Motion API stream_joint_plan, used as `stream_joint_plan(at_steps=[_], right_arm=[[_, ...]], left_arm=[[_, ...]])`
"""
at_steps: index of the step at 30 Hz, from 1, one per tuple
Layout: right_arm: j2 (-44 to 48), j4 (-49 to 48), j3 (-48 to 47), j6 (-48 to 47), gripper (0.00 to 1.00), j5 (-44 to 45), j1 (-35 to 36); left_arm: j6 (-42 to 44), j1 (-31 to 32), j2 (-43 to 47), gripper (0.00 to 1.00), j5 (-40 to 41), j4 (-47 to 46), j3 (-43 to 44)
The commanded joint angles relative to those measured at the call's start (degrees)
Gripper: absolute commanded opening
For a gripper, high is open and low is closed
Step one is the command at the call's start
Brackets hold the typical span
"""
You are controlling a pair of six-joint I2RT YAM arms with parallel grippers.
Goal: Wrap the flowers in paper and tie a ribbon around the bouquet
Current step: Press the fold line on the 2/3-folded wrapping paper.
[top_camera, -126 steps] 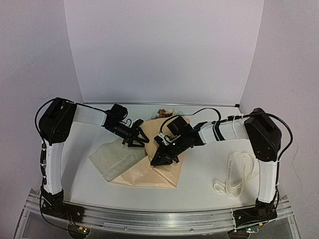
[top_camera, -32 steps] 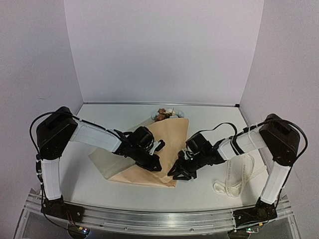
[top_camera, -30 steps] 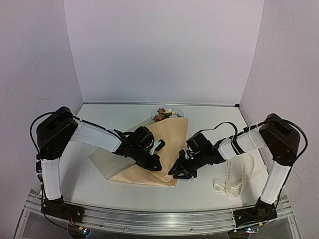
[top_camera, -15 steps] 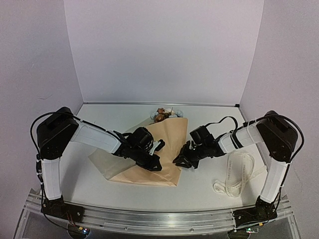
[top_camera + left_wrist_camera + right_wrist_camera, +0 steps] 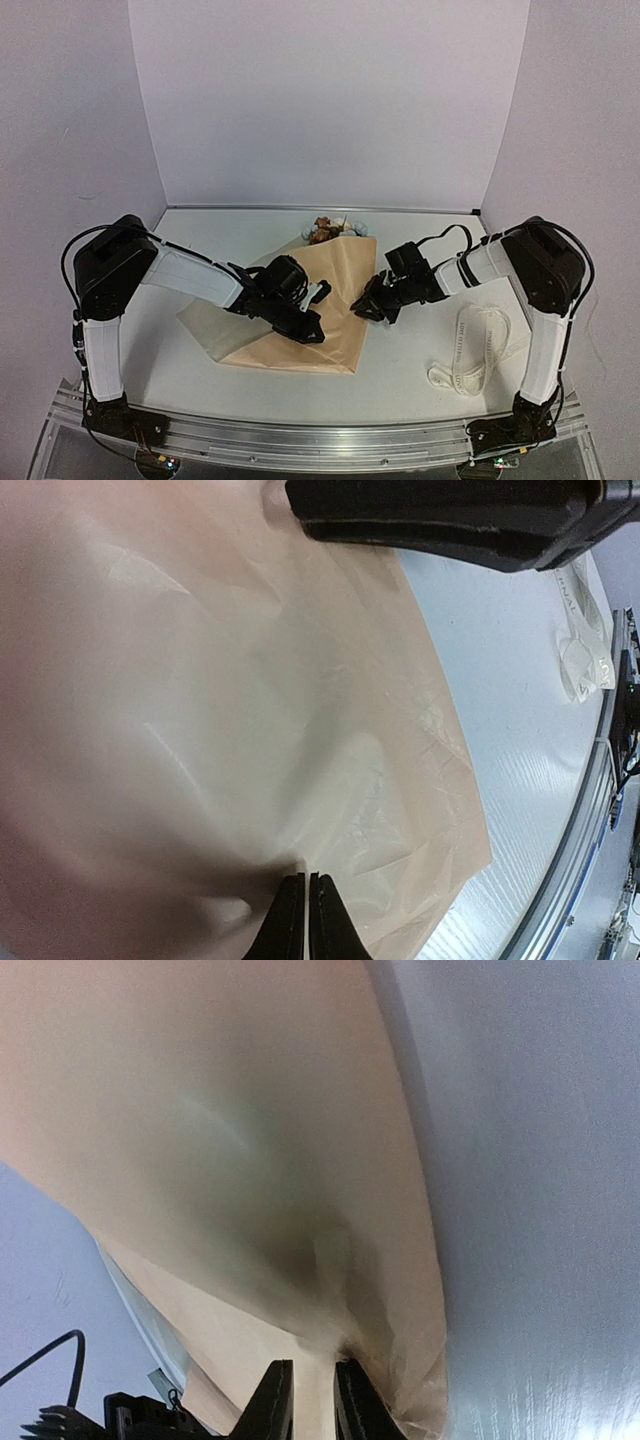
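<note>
The peach-tan paper point(image 5: 335, 275) lies folded over mid-table. The flowers point(image 5: 330, 230) poke out at its far end, their stems hidden under it. My left gripper point(image 5: 312, 333) sits low on the paper's near half. In the left wrist view the left gripper point(image 5: 305, 880) is shut, with a raised ridge of paper point(image 5: 200, 680) pinched between its tips. My right gripper point(image 5: 362, 308) is at the paper's right edge. In the right wrist view the right gripper point(image 5: 313, 1370) is partly open at a fold of paper point(image 5: 220, 1110). The ribbon point(image 5: 478, 350) lies loose to the right, untouched.
A paler sheet point(image 5: 205, 320) sticks out from under the paper on the left. The metal rail point(image 5: 300, 435) runs along the near table edge. White walls close in the back and sides. In the left wrist view the right arm point(image 5: 450, 520) crosses the top.
My right gripper has slid along the paper's right edge, from the near corner toward the far side, and its jaws have narrowed on the paper. The left gripper has stayed in place.
</note>
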State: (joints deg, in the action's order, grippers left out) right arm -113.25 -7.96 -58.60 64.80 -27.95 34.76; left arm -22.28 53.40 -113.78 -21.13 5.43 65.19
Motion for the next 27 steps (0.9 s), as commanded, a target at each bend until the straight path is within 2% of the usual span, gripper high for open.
stream_joint_plan(at_steps=[1, 18, 27], right_arm=[[-2.91, 1.02, -1.39, 0.33, 0.15, 5.12, -2.91], [-13.46, 2.05, -17.07, 4.68, 0.16, 2.38, -12.06], [-20.41, 6.65, -28.3, 5.2, 0.17, 1.33, -16.37]], left_arm=[[1.3, 0.12, -3.13, 0.05, -0.04, 5.14, -0.52], [2.0, 0.04, -4.0, 0.02, -1.03, 6.9, 0.12], [2.24, 0.0, -3.85, 0.02, -1.16, 7.31, 0.08]])
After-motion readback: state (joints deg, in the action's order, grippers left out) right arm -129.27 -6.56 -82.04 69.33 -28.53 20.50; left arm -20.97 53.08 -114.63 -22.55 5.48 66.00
